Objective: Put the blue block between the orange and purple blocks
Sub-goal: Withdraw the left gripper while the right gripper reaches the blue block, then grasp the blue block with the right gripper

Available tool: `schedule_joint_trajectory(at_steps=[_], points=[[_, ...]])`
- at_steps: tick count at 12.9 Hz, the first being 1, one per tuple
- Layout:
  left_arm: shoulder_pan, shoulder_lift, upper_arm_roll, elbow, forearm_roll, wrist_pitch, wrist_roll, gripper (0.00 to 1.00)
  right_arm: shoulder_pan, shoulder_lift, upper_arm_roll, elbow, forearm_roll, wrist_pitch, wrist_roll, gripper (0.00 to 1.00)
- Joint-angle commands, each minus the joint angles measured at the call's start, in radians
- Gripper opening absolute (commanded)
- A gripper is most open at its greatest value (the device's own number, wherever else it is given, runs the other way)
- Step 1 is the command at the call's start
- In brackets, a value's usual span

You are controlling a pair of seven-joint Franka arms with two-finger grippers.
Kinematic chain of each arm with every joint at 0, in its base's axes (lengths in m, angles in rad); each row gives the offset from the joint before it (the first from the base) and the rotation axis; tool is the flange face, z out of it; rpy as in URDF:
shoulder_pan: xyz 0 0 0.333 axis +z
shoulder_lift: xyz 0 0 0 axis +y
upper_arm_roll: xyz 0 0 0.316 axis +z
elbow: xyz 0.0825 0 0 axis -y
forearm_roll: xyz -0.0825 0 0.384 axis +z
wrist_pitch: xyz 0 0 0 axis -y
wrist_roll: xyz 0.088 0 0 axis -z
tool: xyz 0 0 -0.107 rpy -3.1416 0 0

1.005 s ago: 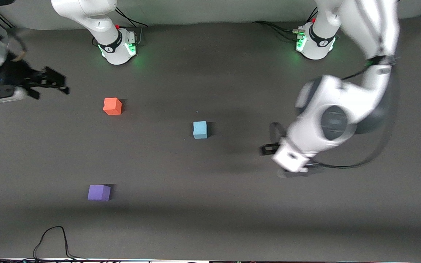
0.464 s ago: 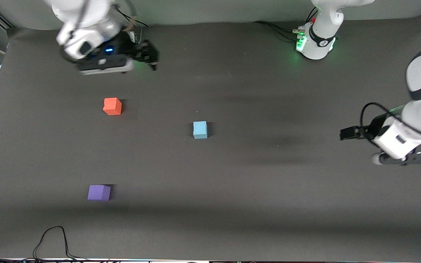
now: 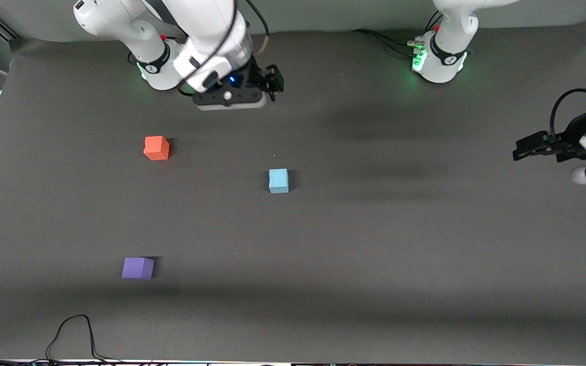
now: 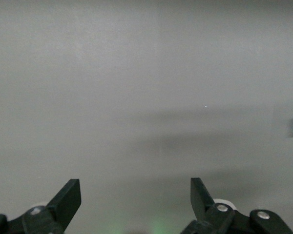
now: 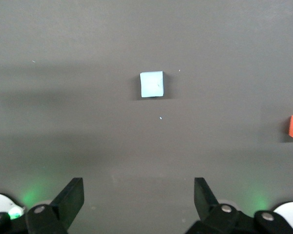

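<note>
Right pincer (image 3: 274,81) swung inward; blue block (image 3: 278,181) unmoved.

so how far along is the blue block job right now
Nothing is done yet: the blue block sits on the table, well off the line between the orange block and the purple block. In hand: nothing; the right gripper hangs open over the table near its base, the left gripper open at its own end. Left: grasp, carry, place.

Even overhead light, soft shadow bands across dark table (image 3: 374,244); green base-LED glow; frames sharp, no glare.
</note>
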Motion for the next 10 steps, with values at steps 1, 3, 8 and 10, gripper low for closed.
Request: schedule_joint_trajectory(at_steps=[1, 3, 8, 10], points=[[-0.055, -0.025, 0.058, -0.002, 0.013, -0.011, 0.024, 1.00, 0.026, -0.028, -0.015, -0.295, -0.030, 0.288, -0.049, 1.00], [-0.152, -0.024, 0.144, 0.003, 0.021, -0.011, 0.019, 1.00, 0.064, 0.008, -0.018, -0.443, -0.085, 0.494, -0.051, 1.00], [-0.160, -0.041, 0.144, 0.006, 0.033, -0.028, 0.033, 1.00, 0.069, 0.194, -0.018, -0.453, -0.159, 0.611, -0.037, 1.00], [-0.157, -0.042, 0.147, 0.006, 0.033, -0.031, 0.059, 1.00, 0.069, 0.236, -0.018, -0.449, -0.159, 0.642, -0.034, 1.00]])
